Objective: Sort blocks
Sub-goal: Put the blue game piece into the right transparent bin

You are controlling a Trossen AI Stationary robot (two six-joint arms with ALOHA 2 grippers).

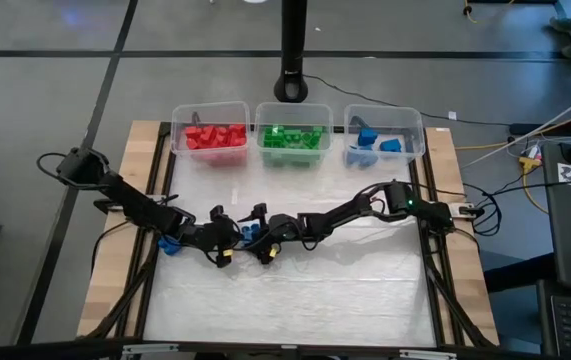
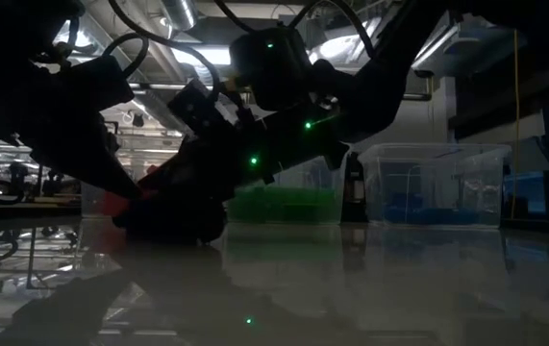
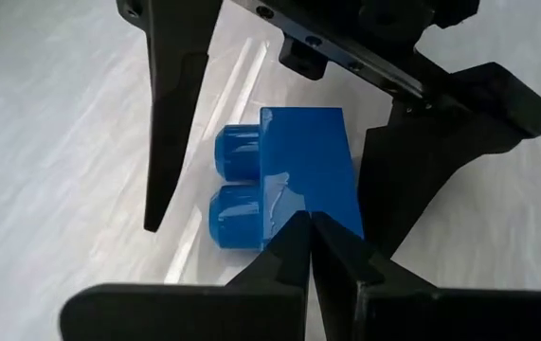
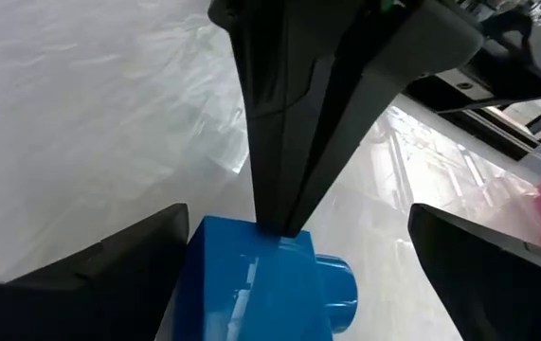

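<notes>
A blue two-stud block (image 1: 250, 231) lies on its side on the white table cover, mid-table. In the left wrist view the block (image 3: 298, 175) shows its studs pointing sideways. My left gripper (image 3: 308, 225) is shut, its tips at the block's flat side. My right gripper (image 4: 298, 227) is open, and its fingers stand on either side of the block (image 4: 251, 275). A second blue block (image 1: 168, 245) lies beside my left arm. Red, green and blue blocks fill the three clear bins at the far edge. My left gripper touches the blue block's flat side face (image 3: 294, 210) with its shut fingertips, coming low and at a slant from the table's left. The block rests on the table. My right gripper straddles the block from the right. One finger (image 3: 398, 189) stands close against the block's end; whether it touches, I cannot tell.
Three clear bins stand in a row at the far edge: red (image 1: 210, 135), green (image 1: 290, 135), blue (image 1: 383, 140). Both arms lie low across mid-table, with their grippers close together. The near half of the white cover (image 1: 295, 300) holds nothing I can see.
</notes>
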